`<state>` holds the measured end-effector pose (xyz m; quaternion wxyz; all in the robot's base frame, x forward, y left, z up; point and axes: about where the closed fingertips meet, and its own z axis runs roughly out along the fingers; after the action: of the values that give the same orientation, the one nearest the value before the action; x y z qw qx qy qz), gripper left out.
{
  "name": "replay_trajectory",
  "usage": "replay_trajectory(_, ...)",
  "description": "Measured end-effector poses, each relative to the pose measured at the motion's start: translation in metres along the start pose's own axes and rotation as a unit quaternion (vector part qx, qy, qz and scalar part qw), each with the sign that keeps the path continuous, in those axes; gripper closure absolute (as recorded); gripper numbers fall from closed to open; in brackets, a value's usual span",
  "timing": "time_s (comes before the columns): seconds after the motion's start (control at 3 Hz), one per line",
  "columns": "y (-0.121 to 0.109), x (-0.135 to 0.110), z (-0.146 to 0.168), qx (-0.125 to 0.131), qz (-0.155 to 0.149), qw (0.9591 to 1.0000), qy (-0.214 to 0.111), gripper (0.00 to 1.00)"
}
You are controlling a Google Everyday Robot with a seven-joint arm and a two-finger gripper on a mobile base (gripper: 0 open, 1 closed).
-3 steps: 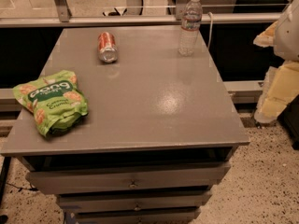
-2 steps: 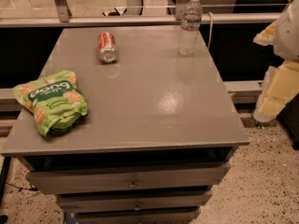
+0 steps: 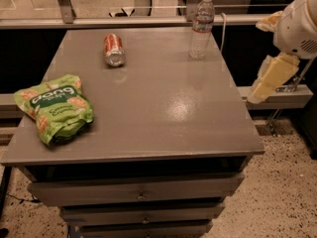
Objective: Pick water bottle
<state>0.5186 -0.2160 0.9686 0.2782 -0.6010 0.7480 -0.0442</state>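
The water bottle [image 3: 202,26] stands upright near the far right corner of the grey table [image 3: 163,113]. A red soda can [image 3: 114,49] lies on its side well to the left of it, and a green snack bag [image 3: 54,107] sits at the left edge, nearer the camera. The gripper [image 3: 265,83] hangs beyond the table's right edge, apart from the bottle; whether it is parted or closed I cannot tell. Drawers [image 3: 138,195] sit below the tabletop, above a speckled floor [image 3: 282,182].
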Motion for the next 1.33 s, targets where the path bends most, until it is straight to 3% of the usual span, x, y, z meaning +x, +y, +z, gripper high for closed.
replay_trajectory(0.33, -0.048, -0.008, 0.021, 0.050, -0.008, 0.9977, -0.044, 0.00)
replay_trajectory(0.67, -0.090, -0.011, 0.038, 0.095, 0.000, 0.9928, -0.073, 0.00)
replay_trajectory(1.0, -0.126, -0.010, 0.054, 0.124, 0.027, 0.9859, -0.109, 0.00)
replay_trajectory(1.33, -0.150, -0.010, 0.064, 0.137, 0.059, 0.9771, -0.152, 0.00)
